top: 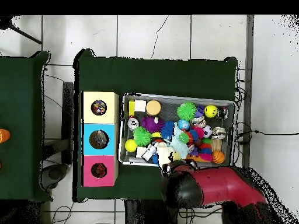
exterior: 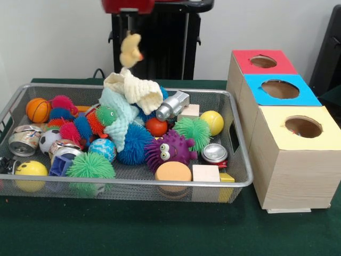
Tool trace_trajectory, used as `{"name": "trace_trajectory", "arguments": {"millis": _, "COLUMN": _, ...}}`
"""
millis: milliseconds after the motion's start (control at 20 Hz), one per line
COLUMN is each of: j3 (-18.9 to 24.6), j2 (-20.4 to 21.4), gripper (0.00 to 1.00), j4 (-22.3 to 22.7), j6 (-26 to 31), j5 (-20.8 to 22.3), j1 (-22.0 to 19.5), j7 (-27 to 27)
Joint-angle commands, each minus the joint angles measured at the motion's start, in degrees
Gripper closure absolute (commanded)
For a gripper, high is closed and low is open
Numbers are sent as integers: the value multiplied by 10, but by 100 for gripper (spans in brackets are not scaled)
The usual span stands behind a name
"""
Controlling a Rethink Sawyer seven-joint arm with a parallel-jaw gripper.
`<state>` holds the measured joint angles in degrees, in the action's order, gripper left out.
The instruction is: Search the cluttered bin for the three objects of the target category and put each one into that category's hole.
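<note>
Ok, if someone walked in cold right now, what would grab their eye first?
Probably the small yellow plush toy hanging in mid-air under the arm, above the far side of the wire mesh bin. Then the bin's bright jumble, notably the purple spiky ball with eyes near its front. Beside it stand three boxes, their tops red, blue and yellow.

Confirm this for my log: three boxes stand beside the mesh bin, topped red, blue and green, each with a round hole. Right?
Not quite. The nearest box has a yellow top, not green; the front view shows it plainly. The red-topped box and blue-topped box do stand beside the mesh bin, each with a round hole.
</note>
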<state>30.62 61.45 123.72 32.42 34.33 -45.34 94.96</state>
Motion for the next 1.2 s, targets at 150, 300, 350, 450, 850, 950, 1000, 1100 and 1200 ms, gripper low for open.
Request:
{"name": "trace_trajectory", "arguments": {"millis": 150, "j3": -25, "j2": 32, "gripper": 100, "j4": 65, "j6": 1, "j5": -32, "j1": 71, "j7": 80}}
{"name": "trace_trajectory", "arguments": {"millis": 300, "j3": -19, "j2": 67, "gripper": 100, "j4": 77, "j6": 20, "j5": -75, "j1": 82, "j7": 69}}
{"name": "trace_trajectory", "arguments": {"millis": 350, "j3": -14, "j2": 90, "gripper": 100, "j4": 85, "j6": 33, "j5": -99, "j1": 81, "j7": 55}}
{"name": "trace_trajectory", "arguments": {"millis": 450, "j3": -8, "j2": 147, "gripper": 100, "j4": 100, "j6": 73, "j5": -161, "j1": 79, "j7": 9}}
{"name": "trace_trajectory", "arguments": {"millis": 850, "j3": -12, "j2": 228, "gripper": 100, "j4": 95, "j6": 163, "j5": -270, "j1": 105, "j7": -44}}
{"name": "trace_trajectory", "arguments": {"millis": 950, "j3": -10, "j2": 222, "gripper": 100, "j4": 91, "j6": 158, "j5": -273, "j1": 112, "j7": -34}}
{"name": "trace_trajectory", "arguments": {"millis": 1000, "j3": -8, "j2": 220, "gripper": 100, "j4": 91, "j6": 155, "j5": -275, "j1": 115, "j7": -32}}
{"name": "trace_trajectory", "arguments": {"millis": 1100, "j3": -8, "j2": 221, "gripper": 100, "j4": 95, "j6": 148, "j5": -285, "j1": 122, "j7": -31}}
{"name": "trace_trajectory", "arguments": {"millis": 1200, "j3": -7, "j2": 217, "gripper": 100, "j4": 97, "j6": 139, "j5": -292, "j1": 131, "j7": -22}}
